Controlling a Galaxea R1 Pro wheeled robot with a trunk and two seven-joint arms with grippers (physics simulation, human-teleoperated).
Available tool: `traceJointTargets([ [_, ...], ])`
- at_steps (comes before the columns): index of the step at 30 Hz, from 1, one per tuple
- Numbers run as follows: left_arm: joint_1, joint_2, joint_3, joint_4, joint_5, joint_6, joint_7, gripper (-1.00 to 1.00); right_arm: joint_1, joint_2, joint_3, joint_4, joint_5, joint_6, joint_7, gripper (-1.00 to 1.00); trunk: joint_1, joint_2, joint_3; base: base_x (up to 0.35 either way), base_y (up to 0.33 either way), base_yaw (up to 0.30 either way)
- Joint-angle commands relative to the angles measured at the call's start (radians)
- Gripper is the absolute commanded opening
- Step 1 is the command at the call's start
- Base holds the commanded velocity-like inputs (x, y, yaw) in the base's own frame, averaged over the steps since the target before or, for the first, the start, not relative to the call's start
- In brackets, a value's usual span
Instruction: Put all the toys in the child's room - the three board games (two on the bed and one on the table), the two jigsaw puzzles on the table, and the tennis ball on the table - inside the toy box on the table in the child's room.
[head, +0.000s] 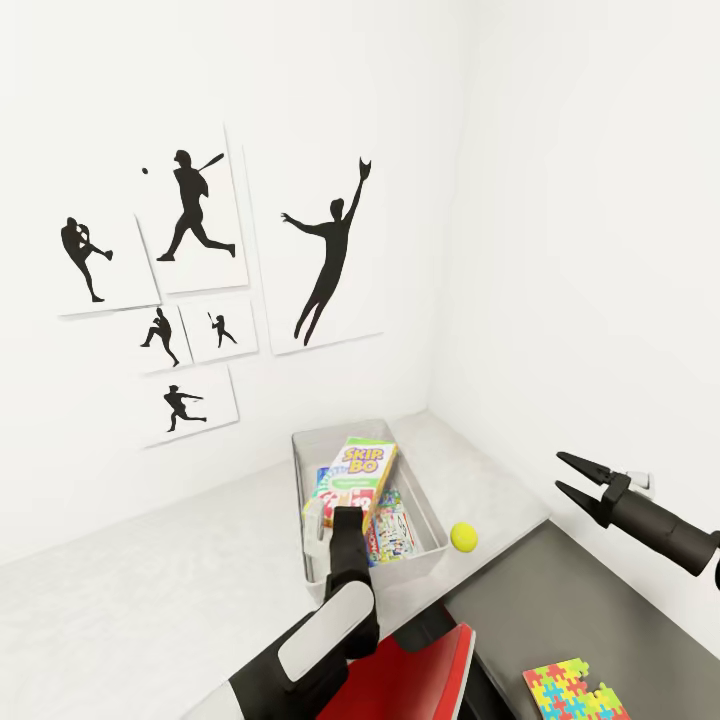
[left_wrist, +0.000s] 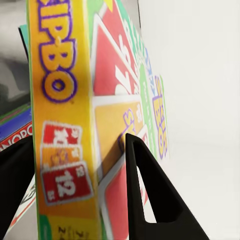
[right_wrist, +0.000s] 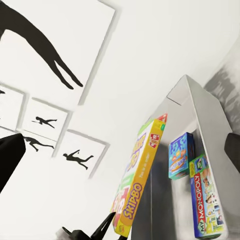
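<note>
Toy box (head: 432, 515), grey, open-topped, sits on the grey table (head: 150, 590) near the room corner, below the baseball silhouette posters (head: 200, 270) on the wall. Inside the box: a yellow-and-green game reading "SKIP BO" (head: 360, 468), standing tilted w/ its top edge above the rim; a Monopoly box (head: 395, 535) lying lower, beside it; and a small blue game box (right_wrist: 181, 155) behind, title too small to read. In the right wrist view the Monopoly spine reads "MY MONOPOLY" and the yellow edge reads "SKIPBO".

Left gripper (head: 340, 520) is over the box's near end, clamped on the Skip-Bo game: in the left wrist view one black finger (left_wrist: 150, 190) lies against the card-printed face and the other sits on the far side of the yellow edge, where a red card shows "12". "ONOPO" is partly readable beside it.

Tennis ball (head: 463, 537) on the table just outside the box, at the table edge. Jigsaw puzzle (head: 575, 690), multicoloured, lies on a darker surface well apart from the box, toward the robot.

Right gripper (head: 575, 478) hangs in air beyond the ball from the box, fingers spread, holding nothing.
</note>
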Motion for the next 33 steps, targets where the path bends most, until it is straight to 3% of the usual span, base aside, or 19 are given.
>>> traceJointTargets([
  [1,-0.002,0.000,-0.002,-0.001,-0.007,-0.005,0.010,-1.00,-0.001,0.000,-0.002,-0.003,0.008,0.004,0.008,1.00,0.001,-0.002,-0.002,0.000,0.000,0.000],
  [20,-0.003,0.000,-0.002,0.003,-0.007,-0.009,0.014,-1.00,-0.001,0.006,-0.002,-0.008,0.008,0.004,0.006,1.00,0.001,-0.002,-0.002,0.000,0.000,0.000],
  [21,-0.003,0.000,-0.002,0.003,-0.007,-0.009,0.015,1.00,-0.001,0.007,-0.002,-0.008,0.008,0.004,0.006,1.00,0.001,-0.002,-0.002,0.000,0.000,0.000],
  [33,-0.003,0.000,-0.002,0.004,-0.002,-0.037,0.016,1.00,-0.001,0.008,0.000,-0.008,0.008,0.004,0.006,1.00,0.001,-0.002,-0.002,0.000,0.000,0.000],
])
